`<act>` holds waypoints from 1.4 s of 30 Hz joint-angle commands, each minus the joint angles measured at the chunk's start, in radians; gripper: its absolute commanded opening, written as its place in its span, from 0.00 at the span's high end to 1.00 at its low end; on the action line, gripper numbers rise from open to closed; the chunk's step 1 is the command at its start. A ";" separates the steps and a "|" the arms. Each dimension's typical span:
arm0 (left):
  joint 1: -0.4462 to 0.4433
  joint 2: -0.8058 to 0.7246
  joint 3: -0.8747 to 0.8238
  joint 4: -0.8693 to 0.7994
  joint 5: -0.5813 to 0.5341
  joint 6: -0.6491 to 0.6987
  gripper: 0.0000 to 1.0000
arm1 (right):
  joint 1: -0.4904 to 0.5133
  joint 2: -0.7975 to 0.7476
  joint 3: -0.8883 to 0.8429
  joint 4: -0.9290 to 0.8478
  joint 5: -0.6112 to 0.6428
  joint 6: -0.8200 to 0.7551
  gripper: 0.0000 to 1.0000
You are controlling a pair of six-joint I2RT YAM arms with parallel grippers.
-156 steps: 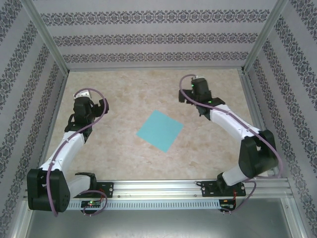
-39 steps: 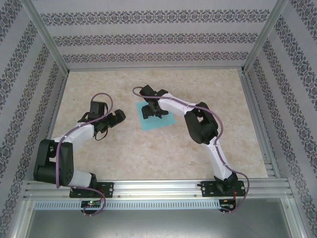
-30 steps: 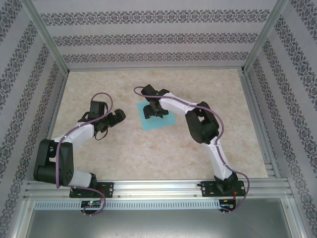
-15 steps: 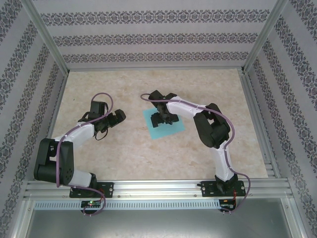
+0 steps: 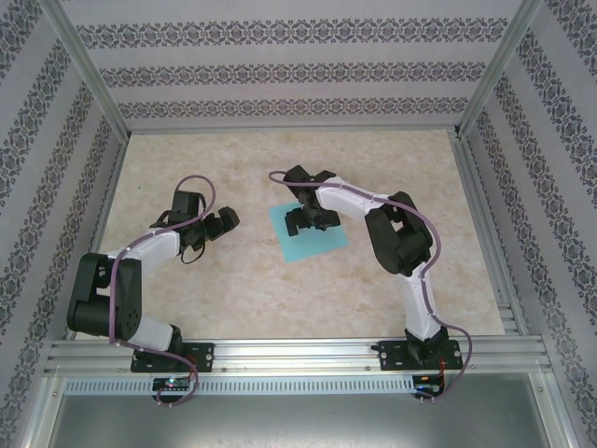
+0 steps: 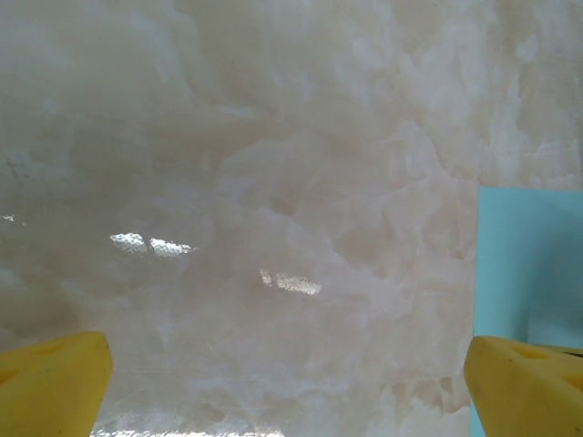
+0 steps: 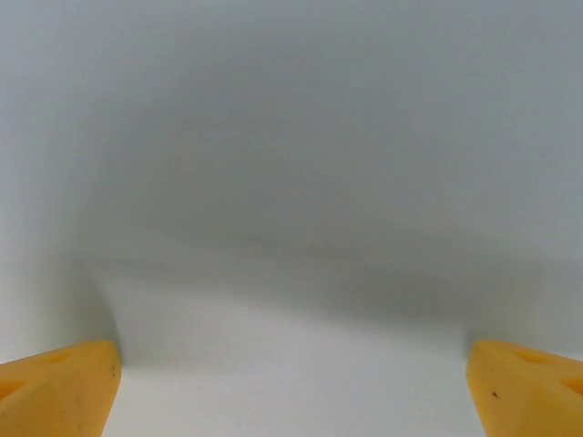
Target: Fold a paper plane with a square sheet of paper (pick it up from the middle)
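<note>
Turquoise-teal square sheet of thin paper (image 5: 319,246) lies flat and unfolded near the middle of a beige marbled tabletop (image 5: 187,168), turned slightly askew.

At the left, the left gripper (image 5: 224,222) sits low over bare table, near the sheet's left edge but apart from it. Its yellow fingers (image 6: 55,382) are spread wide and hold nothing. In the left wrist view the sheet (image 6: 528,264) appears as a teal strip, cut off by the right side of the frame.

Toward the centre, the right gripper (image 5: 308,224) is over the middle of the sheet, pointing down. In its wrist view the right gripper (image 7: 291,382) has its yellow fingertips (image 7: 524,382) far apart, with nothing clamped between them.

The step in hand looks like the pick-up from the middle; no crease has been made yet. The next move likely calls for pressing both fingertips onto the paper and drawing them together, so that a ridge rises to be pinched. Flat, thin paper may slide instead of buckling.

The sheet's centre is hidden under the right gripper from above. Whether the fingertips already touch the paper cannot be told. The surface in the right wrist view is a blurred, pale grey, without any visible edge.
</note>
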 commanded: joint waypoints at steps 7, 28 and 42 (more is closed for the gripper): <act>-0.016 0.005 0.028 0.033 0.025 0.012 0.00 | 0.000 0.082 -0.012 -0.053 -0.037 -0.025 0.05; -0.019 0.012 0.036 0.024 0.032 0.019 0.00 | -0.022 0.065 -0.053 -0.037 -0.062 -0.039 0.22; -0.024 0.011 0.045 0.014 0.033 0.021 0.00 | -0.019 -0.030 0.083 -0.091 -0.012 -0.053 0.02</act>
